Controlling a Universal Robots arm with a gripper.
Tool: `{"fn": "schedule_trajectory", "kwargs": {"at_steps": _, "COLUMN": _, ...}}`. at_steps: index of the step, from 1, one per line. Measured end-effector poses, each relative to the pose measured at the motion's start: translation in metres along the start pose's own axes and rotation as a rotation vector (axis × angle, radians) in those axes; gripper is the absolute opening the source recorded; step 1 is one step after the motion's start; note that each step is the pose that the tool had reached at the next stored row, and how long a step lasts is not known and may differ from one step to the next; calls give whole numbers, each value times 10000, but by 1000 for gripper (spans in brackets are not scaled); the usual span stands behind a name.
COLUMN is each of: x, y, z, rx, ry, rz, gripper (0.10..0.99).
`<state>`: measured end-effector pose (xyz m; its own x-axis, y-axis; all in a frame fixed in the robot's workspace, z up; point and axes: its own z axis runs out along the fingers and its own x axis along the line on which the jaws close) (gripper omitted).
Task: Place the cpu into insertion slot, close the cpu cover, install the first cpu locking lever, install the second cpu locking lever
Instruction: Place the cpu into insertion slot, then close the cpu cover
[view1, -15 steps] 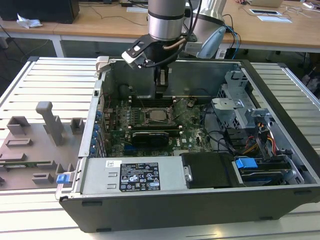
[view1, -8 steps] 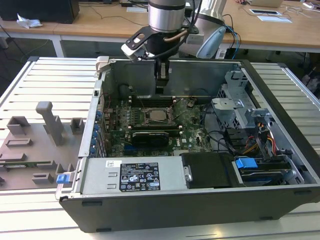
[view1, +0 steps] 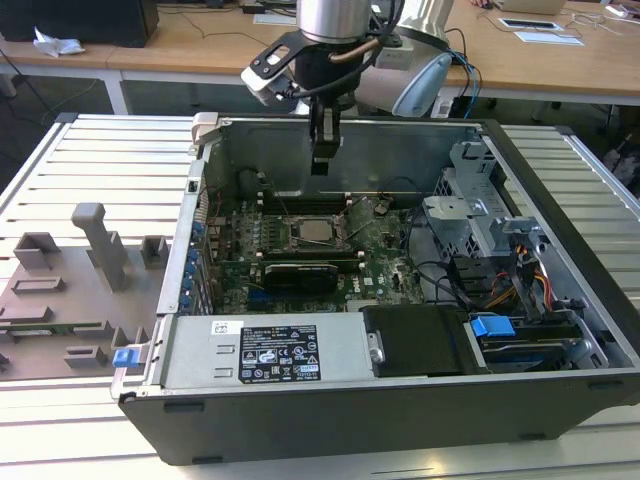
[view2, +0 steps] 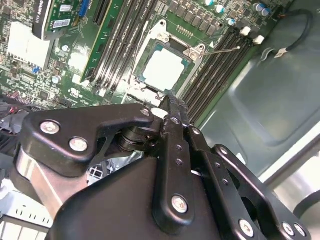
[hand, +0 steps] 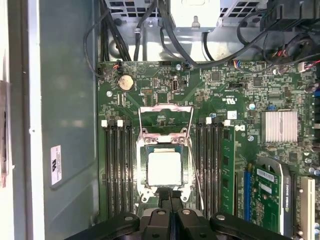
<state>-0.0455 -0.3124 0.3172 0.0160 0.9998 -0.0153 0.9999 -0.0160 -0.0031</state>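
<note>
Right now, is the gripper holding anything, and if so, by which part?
Nothing is held. The gripper has its fingers closed together with nothing between them. The cpu lies below, apart from them.

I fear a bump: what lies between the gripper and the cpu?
Nothing: in the exterior view the gripper hangs above the cpu with only bare air between them.

Above the computer case (view1: 560, 330), the arm (view1: 335, 18) is a polished silver cylinder, with a thin cable (view1: 365, 52) looped round its black wrist. The gripper (view1: 320, 165) is matte black (chunky hinged links, each pinned with bright silver screws (view2: 50, 127)) and tapers to slim fingers (view2: 175, 107).
</note>
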Motion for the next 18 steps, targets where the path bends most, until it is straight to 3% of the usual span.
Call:
{"fn": "schedule_trajectory", "kwargs": {"at_steps": 3, "x": -1, "y": 0, "z": -68, "rx": 0, "ry": 4, "rz": 0, "gripper": 106}}
{"fn": "schedule_trajectory", "kwargs": {"at_steps": 14, "x": -1, "y": 0, "z": -72, "rx": 0, "ry": 8, "rz": 0, "gripper": 106}}
{"fn": "schedule_trajectory", "kwargs": {"at_steps": 18, "x": 0, "y": 81, "z": -72, "rx": 9, "ry": -12, "rz": 0, "gripper": 106}}
